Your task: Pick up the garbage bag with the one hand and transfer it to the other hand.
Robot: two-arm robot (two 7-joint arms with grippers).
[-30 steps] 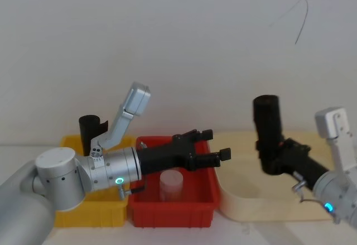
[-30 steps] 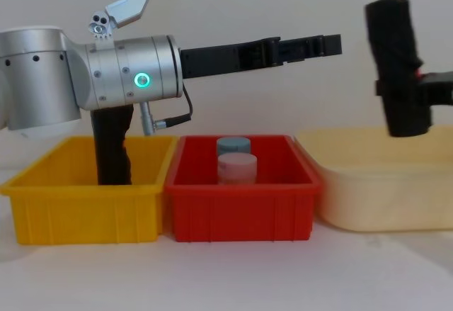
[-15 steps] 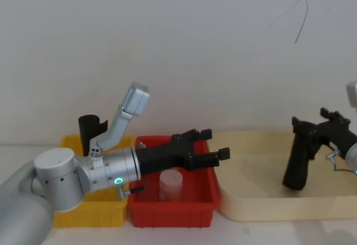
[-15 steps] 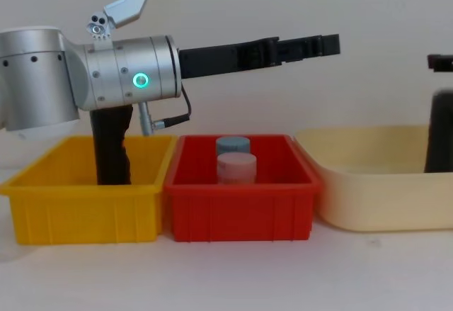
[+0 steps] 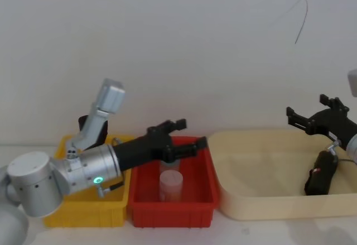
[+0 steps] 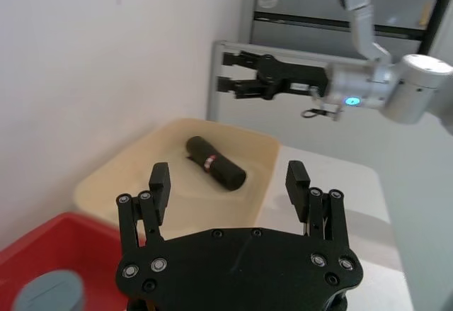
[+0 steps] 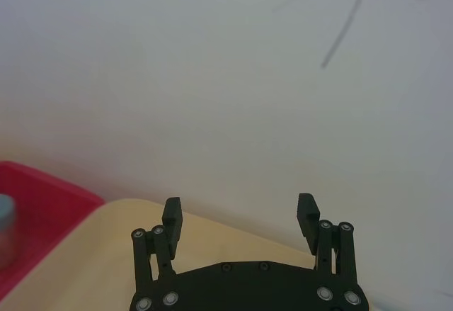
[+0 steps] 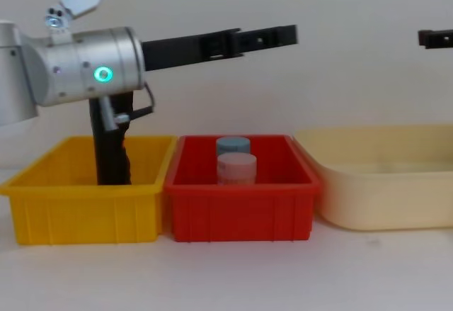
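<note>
Garbage bag [image 5: 320,179] lies on its side on the floor of the cream tub [image 5: 262,209], toward the tub's right end, with its small red mark [image 5: 314,171] facing up and nothing gripping it. The right claw [image 5: 305,105] hangs in the air above that end of the tub, well clear of the bag, with its two fingers spread wide and nothing between them (the right wrist view shows the same wide gap, with bare wall beyond it). The left claw [image 8: 287,36] reaches out level from a silver joint with a glowing green ring [image 8: 103,74], well above the red bin [image 8: 241,219]. It is also spread wide and empty, and its wrist view looks between the fingers at the bag in the tub. The red bin stands on the tabletop [image 8: 233,275] between the yellow bin [image 8: 85,215] on its left and the cream tub on its right, the three side by side. In the red bin stand a pink jar [image 8: 237,167] and, just behind it, a grey-lidded jar [image 8: 233,144]. A slimmer black roll [image 8: 111,151] stands upright in the yellow bin, rising well above its rim.
</note>
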